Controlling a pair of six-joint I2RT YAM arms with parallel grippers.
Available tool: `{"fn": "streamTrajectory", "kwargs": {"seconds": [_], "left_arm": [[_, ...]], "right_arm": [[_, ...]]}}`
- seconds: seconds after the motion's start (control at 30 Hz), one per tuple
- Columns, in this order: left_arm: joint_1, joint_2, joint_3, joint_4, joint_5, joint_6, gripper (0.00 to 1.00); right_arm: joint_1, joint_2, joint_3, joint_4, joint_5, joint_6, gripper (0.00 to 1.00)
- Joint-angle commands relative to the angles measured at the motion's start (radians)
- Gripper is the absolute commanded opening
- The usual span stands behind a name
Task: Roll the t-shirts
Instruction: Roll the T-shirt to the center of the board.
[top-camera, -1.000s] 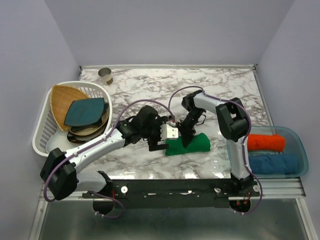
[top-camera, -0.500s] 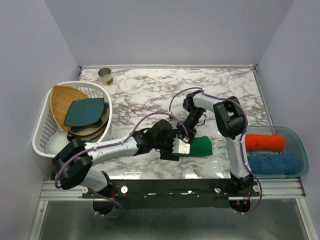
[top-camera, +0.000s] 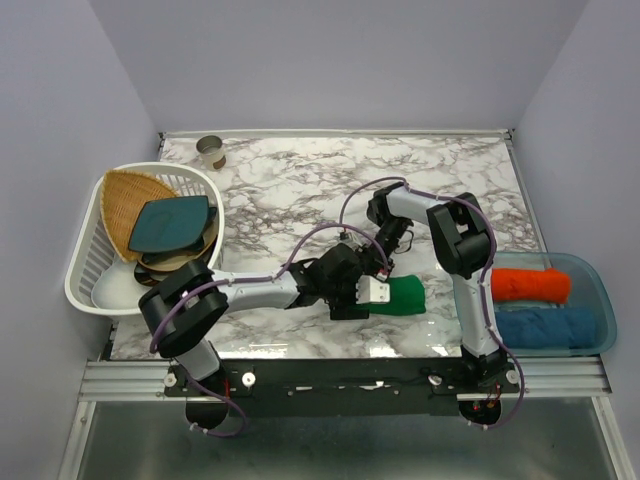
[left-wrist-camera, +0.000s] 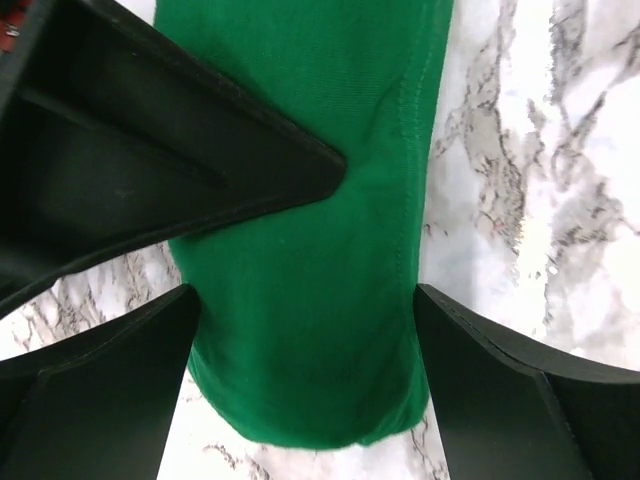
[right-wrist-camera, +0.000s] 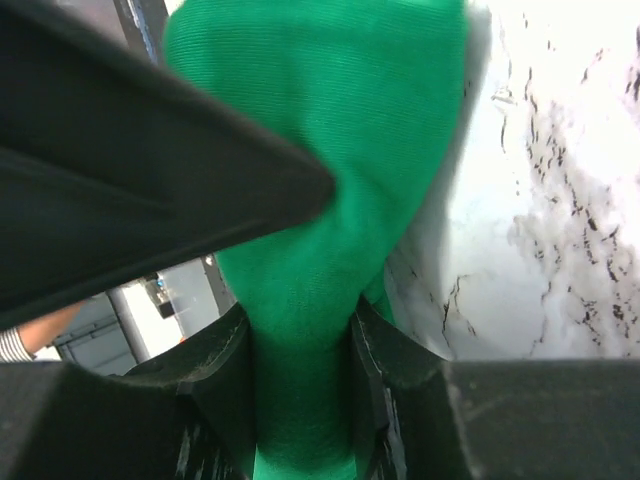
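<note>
Bright green cloth t-shirt roll (top-camera: 402, 296) lies lower centre of top view on marbled worktop (top-camera: 300, 190).
Right hand (right-wrist-camera: 300, 330) pinches roll middle; hold firm.
Left hand (left-wrist-camera: 300, 300) spread astride roll; close evenly around middle so wraps stay tight.

Lab test cell: plain lavender walls (top-camera: 330, 60), marble-print tabletop (top-camera: 300, 180)

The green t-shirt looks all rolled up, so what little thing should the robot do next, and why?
Probably close the left pincer around the green t-shirt. It is already rolled, the right pincer is pinching it, the left pincer straddles it open, and the orange and blue rolls already lie in the bin.
</note>
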Motion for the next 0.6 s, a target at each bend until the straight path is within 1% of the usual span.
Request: {"fn": "streamTrajectory", "kwargs": {"seconds": [0.0, 0.1, 0.2, 0.27, 0.3, 0.33, 0.37, 0.43, 0.53, 0.57], "left_arm": [[-0.008, 0.074, 0.041, 0.015, -0.065, -0.007, 0.95], [-0.013, 0.098, 0.041, 0.012, -0.069, -0.005, 0.92], [-0.014, 0.099, 0.034, -0.006, -0.037, 0.011, 0.86], [-0.016, 0.096, 0.027, -0.028, -0.005, 0.027, 0.82], [-0.016, 0.096, 0.024, -0.034, 0.003, 0.031, 0.81], [-0.017, 0.091, 0.019, -0.040, 0.009, 0.036, 0.80], [-0.017, 0.090, 0.012, -0.043, 0.012, 0.038, 0.79], [-0.017, 0.084, 0.008, -0.057, 0.027, 0.050, 0.77], [-0.017, 0.079, 0.002, -0.064, 0.044, 0.050, 0.76], [-0.017, 0.076, 0.001, -0.067, 0.053, 0.048, 0.75]], "right_arm": [[0.000, 0.017, -0.033, 0.123, 0.099, -0.019, 0.41], [0.000, 0.018, -0.030, 0.122, 0.101, -0.019, 0.42], [-0.001, -0.008, -0.050, 0.151, 0.107, -0.003, 0.51], [-0.003, -0.041, -0.097, 0.203, 0.113, 0.004, 0.62], [-0.006, -0.061, -0.119, 0.226, 0.113, 0.010, 0.78], [-0.012, -0.116, -0.139, 0.250, 0.113, 0.014, 1.00], [-0.024, -0.142, -0.157, 0.299, 0.113, 0.019, 1.00], [-0.042, -0.225, -0.207, 0.338, 0.114, 0.036, 1.00], [-0.108, -0.313, -0.269, 0.428, 0.113, 0.089, 1.00], [-0.151, -0.375, -0.285, 0.475, 0.111, 0.105, 1.00]]}}
